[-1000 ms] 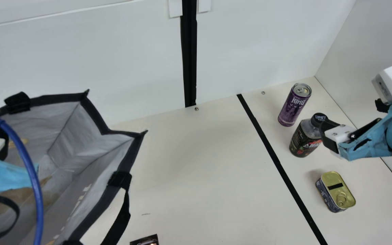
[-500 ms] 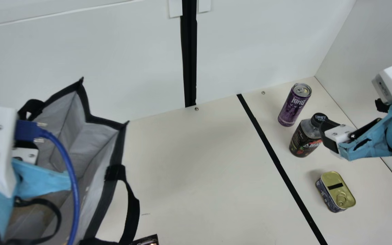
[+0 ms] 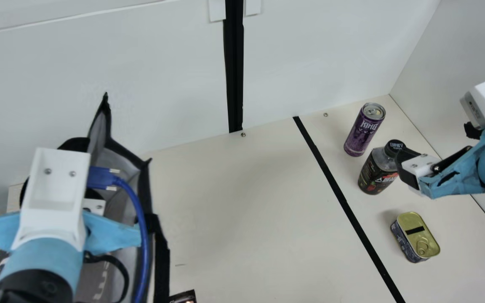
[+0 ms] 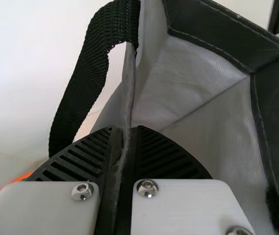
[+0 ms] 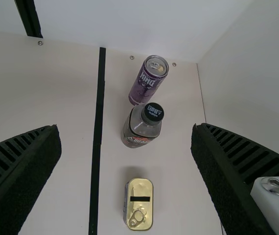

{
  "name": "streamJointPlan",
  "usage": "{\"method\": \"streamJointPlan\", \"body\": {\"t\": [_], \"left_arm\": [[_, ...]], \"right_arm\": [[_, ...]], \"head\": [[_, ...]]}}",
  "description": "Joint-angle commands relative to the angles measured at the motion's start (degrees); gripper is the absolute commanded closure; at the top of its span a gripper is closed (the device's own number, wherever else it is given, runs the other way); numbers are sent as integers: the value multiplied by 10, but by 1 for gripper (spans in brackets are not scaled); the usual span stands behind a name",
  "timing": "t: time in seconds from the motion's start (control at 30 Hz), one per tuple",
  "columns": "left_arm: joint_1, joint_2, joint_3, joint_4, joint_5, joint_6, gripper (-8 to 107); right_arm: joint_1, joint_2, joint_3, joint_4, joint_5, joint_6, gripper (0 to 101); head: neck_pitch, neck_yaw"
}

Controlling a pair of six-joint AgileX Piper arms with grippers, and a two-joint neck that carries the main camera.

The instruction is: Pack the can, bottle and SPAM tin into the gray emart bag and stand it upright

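Pincer on your left (image 4: 127,129) pinches bag (image 4: 193,73) near strap (image 4: 85,83); cloth likely folds, so favor rim. Your right pincer (image 5: 125,127) hangs spread near bottle (image 5: 138,129) on table (image 3: 225,210), probably heavy, slick: grip body. Beyond: can (image 5: 146,83), likely dents; nearer: tin (image 5: 142,188), likely stiff.

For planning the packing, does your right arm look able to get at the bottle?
Probably yes: my right tool is open and empty, and nothing visible stands between it and the bottle.
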Motion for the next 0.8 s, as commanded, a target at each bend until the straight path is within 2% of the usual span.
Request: {"method": "streamJointPlan", "body": {"t": [0.0, 0.4, 0.77], "left_arm": [[-6, 4, -2, -4, 0, -3, 107], [-27, 26, -19, -50, 0, -18, 107], [-9, 30, -52, -152, 0, -3, 107]], "right_arm": [[0, 0, 0, 0, 0, 0, 6], [0, 0, 0, 0, 0, 0, 6], [0, 0, 0, 0, 0, 0, 6]], "head": [[-14, -1], [-14, -1], [-14, -1]]}}
